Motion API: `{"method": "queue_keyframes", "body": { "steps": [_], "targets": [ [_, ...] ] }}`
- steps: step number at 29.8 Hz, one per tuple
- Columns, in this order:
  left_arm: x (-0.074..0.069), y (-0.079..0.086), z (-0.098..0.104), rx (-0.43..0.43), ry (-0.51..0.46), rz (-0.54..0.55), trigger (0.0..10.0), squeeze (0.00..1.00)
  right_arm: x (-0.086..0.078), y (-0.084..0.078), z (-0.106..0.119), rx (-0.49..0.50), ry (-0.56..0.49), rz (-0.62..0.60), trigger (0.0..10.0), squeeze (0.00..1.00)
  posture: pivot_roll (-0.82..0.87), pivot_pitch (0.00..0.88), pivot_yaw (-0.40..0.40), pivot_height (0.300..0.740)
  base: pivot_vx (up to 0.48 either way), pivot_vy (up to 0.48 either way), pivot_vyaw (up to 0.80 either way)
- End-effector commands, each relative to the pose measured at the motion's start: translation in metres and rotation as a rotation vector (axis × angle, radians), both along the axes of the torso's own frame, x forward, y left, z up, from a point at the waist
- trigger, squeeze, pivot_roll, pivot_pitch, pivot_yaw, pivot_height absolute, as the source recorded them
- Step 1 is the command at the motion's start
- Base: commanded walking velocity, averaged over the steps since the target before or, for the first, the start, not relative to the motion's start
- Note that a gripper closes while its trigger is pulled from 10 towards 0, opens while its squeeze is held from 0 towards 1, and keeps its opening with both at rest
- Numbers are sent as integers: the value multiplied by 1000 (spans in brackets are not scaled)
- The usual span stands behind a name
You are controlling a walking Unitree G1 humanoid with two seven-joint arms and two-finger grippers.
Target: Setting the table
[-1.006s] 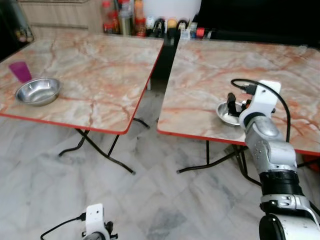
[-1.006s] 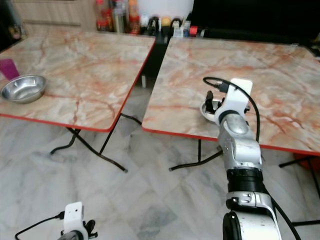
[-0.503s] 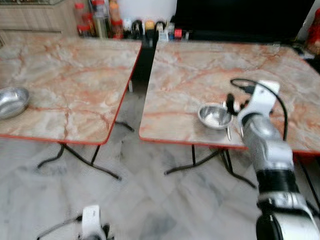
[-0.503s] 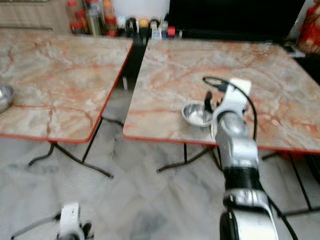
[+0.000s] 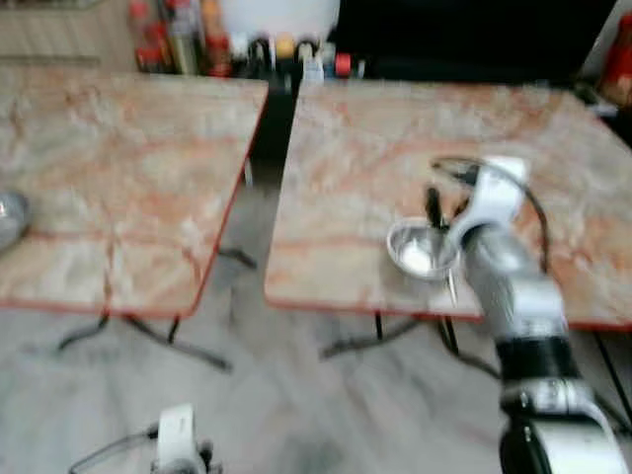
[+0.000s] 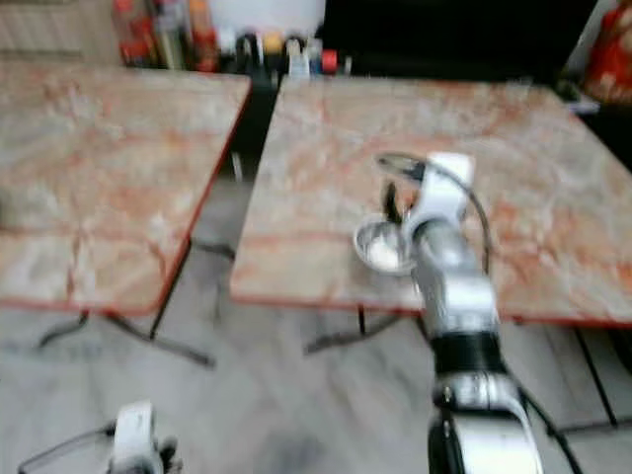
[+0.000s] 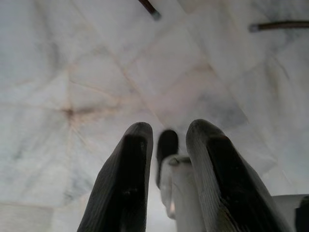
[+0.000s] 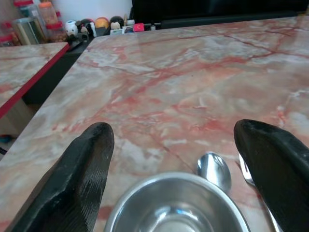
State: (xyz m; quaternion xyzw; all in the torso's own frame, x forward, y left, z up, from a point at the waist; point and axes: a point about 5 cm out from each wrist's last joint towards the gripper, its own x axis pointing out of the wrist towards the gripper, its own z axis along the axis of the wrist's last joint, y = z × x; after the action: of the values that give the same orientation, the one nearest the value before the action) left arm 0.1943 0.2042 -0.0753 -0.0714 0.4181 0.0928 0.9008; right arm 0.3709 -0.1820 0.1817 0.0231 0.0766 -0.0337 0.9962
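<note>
A steel bowl (image 5: pixel 423 247) sits near the front edge of the right marble table (image 5: pixel 375 138). In the right wrist view the bowl (image 8: pixel 176 205) lies just below my right gripper (image 8: pixel 171 130), whose fingers (image 8: pixel 91 159) are spread wide open and hold nothing. A spoon (image 8: pixel 214 169) and another utensil (image 8: pixel 247 171) lie beside the bowl. From the head view, my right gripper (image 5: pixel 434 207) hovers over the bowl's far rim. A second steel bowl (image 5: pixel 6 217) is at the left table's edge. My left gripper (image 7: pixel 169 128) hangs idle over the floor, fingers close together.
Bottles and jars (image 5: pixel 237 49) line the back between the two tables. A narrow gap (image 5: pixel 262 148) separates the tables, both red-edged on folding black legs (image 5: pixel 148 331). Marble floor (image 5: pixel 296 415) lies in front. The head views are blurred.
The whole view has swung to the right, pushing the left table's bowl to the frame edge. My right gripper stays open at the bowl, which now shows clear of the fingers.
</note>
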Motion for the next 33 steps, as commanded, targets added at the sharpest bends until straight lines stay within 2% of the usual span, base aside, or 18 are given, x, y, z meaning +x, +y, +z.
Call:
{"method": "queue_keyframes", "body": {
  "steps": [1, 27, 33],
  "targets": [
    [-3, -7, -3, -20, 18, 2, 10000, 0, -2, -10, 2, -7, -3, -25, 10000, 0, -86, 94, -14, 740, 319, 0, 0],
    [-2, -3, -2, -13, 15, -1, 10000, 0, -2, -8, -1, 1, 6, -31, 10000, 0, -74, 98, -4, 740, 318, 0, 0],
    [-2, -3, -2, -11, 14, 0, 10000, 0, -7, -12, 2, -9, 7, -41, 10000, 0, -85, 102, -4, 740, 0, 0, 0]
  ]
}}
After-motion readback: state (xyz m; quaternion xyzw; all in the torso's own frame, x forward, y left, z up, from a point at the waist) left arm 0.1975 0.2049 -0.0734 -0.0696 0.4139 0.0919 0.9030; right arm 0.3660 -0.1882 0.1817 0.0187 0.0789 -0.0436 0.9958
